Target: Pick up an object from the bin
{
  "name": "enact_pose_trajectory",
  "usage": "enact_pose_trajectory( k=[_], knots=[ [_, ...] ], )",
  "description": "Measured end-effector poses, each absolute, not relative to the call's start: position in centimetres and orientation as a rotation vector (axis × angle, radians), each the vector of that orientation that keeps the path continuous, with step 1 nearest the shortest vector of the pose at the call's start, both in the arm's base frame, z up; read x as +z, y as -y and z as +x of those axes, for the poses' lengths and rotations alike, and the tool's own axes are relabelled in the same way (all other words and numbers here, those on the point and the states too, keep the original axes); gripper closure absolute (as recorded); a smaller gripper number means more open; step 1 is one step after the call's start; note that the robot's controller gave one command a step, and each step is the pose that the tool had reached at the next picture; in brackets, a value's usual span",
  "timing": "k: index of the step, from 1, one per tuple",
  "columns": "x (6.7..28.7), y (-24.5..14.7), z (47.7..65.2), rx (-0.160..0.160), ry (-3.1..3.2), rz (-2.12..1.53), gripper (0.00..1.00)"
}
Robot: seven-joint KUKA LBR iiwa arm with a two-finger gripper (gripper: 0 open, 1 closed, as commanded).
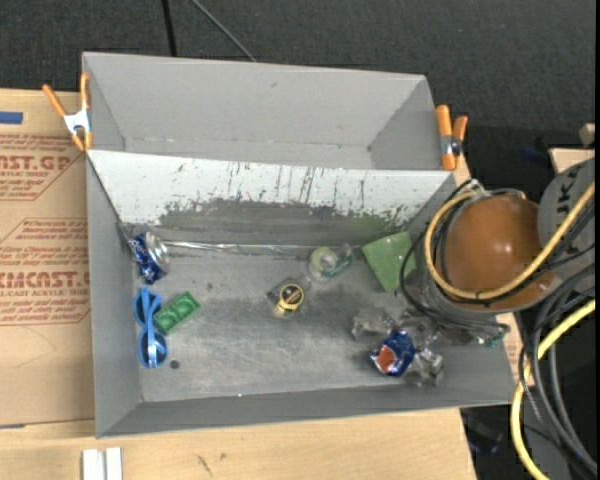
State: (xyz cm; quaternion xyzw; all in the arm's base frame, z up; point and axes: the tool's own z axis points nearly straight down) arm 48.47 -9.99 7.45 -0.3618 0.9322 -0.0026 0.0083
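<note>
A grey metal bin (250, 363) with a scuffed floor is seen. Right at the jaws, in the near right corner, a crumpled blue, red and white object (391, 356) is found, with small grey bits (365, 325) just beside it. Near the jaws, toward the back wall, a green flat piece (384, 259) is laid. Farther off, a clear round thing (326, 261) and a small yellow-and-black disc (289, 297) are set. Well apart from the jaws, at the opposite side, a green block (179, 310), a blue looped strip (148, 330) and a blue-and-silver drink can are found.
</note>
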Motion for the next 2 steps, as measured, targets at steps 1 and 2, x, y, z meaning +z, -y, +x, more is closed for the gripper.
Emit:
enact_pose_trajectory(
  k=[1, 2],
  knots=[
    [7.3, 10.1, 48.0, 0.001, -2.929, -1.129, 1.00],
    [21.3, 11.9, 52.0, -0.008, -2.906, -1.168, 1.00]
  ],
)
